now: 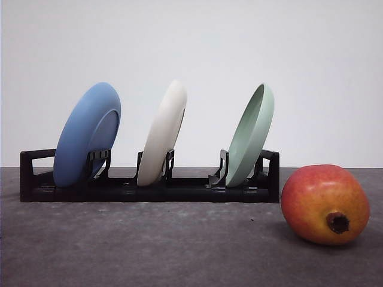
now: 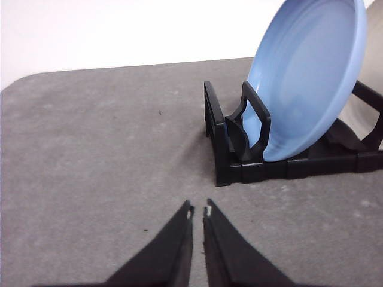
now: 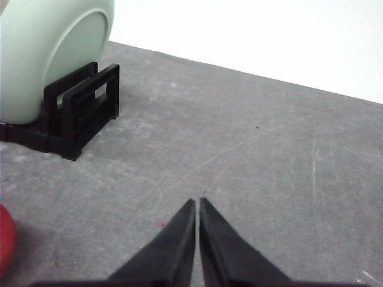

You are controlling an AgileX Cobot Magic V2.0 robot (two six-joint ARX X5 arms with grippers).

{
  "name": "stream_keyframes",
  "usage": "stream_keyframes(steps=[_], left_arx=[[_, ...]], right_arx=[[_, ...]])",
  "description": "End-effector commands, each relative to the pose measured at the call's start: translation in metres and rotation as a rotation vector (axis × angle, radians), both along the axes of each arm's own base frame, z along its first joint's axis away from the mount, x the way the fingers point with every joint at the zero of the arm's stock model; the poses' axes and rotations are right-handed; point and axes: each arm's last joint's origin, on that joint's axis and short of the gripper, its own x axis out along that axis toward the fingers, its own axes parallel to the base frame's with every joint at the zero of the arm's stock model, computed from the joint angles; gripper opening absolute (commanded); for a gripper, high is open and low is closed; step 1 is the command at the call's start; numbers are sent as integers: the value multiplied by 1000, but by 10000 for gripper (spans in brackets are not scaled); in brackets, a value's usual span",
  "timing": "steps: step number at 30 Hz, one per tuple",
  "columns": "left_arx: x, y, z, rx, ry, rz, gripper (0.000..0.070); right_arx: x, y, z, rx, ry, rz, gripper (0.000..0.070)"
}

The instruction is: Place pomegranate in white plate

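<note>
Pomegranate [image 1: 325, 204] lies loose right of the rack [image 1: 149, 190], white plate [image 1: 161, 134] propped upright mid-slot, so I've both grippers [image 2: 198, 210] [image 3: 197, 202] pinched narrow, empty.

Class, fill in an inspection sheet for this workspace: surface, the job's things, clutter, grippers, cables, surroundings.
Surface: grey table, faint scratches.
Job's things: pomegranate lies on the table right of the rack; white plate stands tilted in the middle slot.
Clutter: black rack; blue plate in the left slot, green plate in the right.
Grippers: left gripper and right gripper shut, holding nothing, over bare table.
Cables: nothing seen.
Surroundings: plain white wall.
</note>
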Motion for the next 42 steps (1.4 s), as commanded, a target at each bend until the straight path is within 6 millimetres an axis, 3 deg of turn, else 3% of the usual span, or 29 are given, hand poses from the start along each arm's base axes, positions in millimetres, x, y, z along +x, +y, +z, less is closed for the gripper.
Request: stream_keyframes(steps=[1, 9, 20, 31, 42], left_arx=[[0, 0, -4, -79, 17, 9, 28], [0, 0, -3, -360, 36, 52, 28], [-2, -1, 10, -596, 28, 51, 11], [-16, -3, 65, -590, -21, 1, 11], [-20, -6, 137, -379, 76, -91, 11]], right_arx=[[0, 0, -1, 5, 1, 2, 2], [0, 0, -2, 283, 48, -41, 2], [-1, 1, 6, 448, 52, -36, 2], [-14, 1, 66, 462, -77, -16, 1], [-10, 1, 140, 311, 52, -6, 1]])
